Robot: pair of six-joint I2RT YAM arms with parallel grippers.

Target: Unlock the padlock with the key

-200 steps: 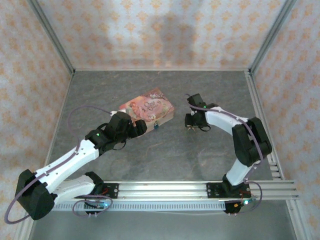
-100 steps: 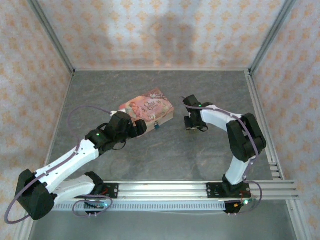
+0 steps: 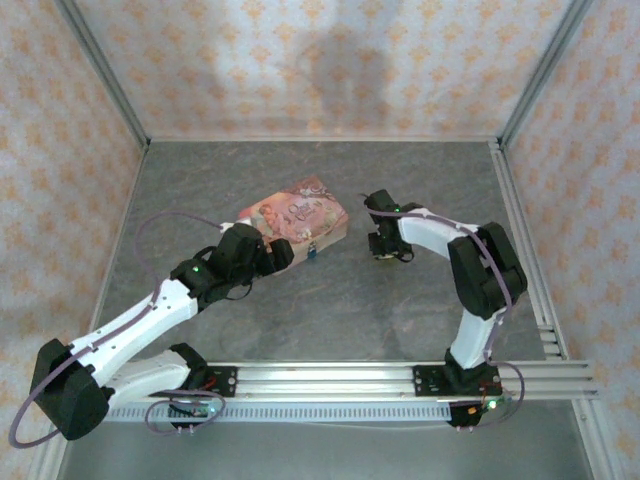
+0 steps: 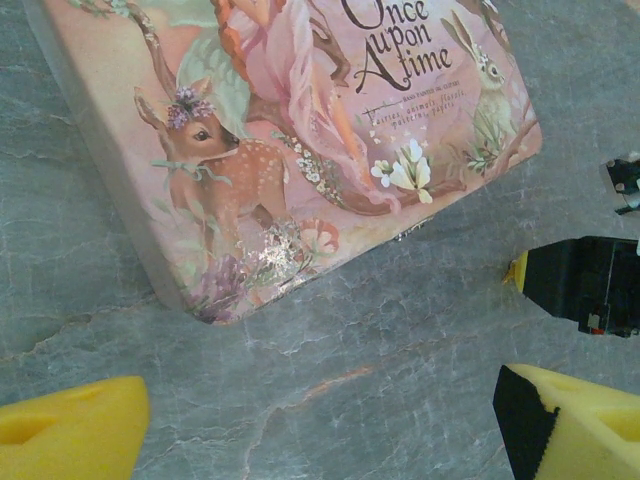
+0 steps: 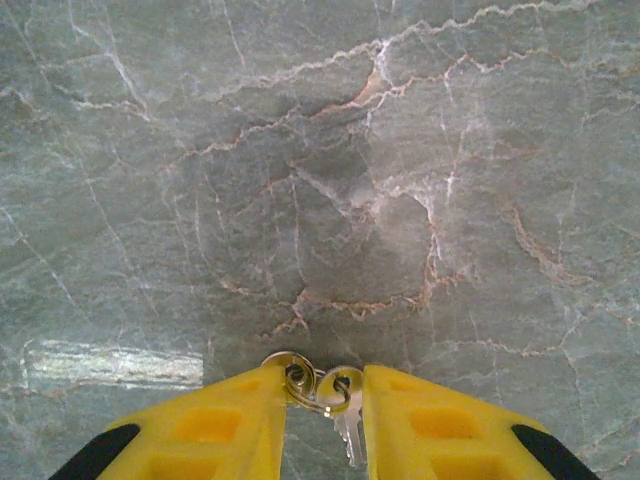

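Leftward a little since a second ago, the right tool [image 5: 323,398] has shifted nearer the box [image 4: 300,130]. It is almost closed, pinching the key [image 5: 348,437] between its fingertips. The left tool [image 4: 310,425] gapes wide just before the box. The padlock [image 3: 312,253] sits at the box's near edge, between both tools.

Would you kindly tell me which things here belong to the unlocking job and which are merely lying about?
Job: padlock; key, between the right claw's fingers; pink floral box, ahead of the left claw.
Lying about: nothing.
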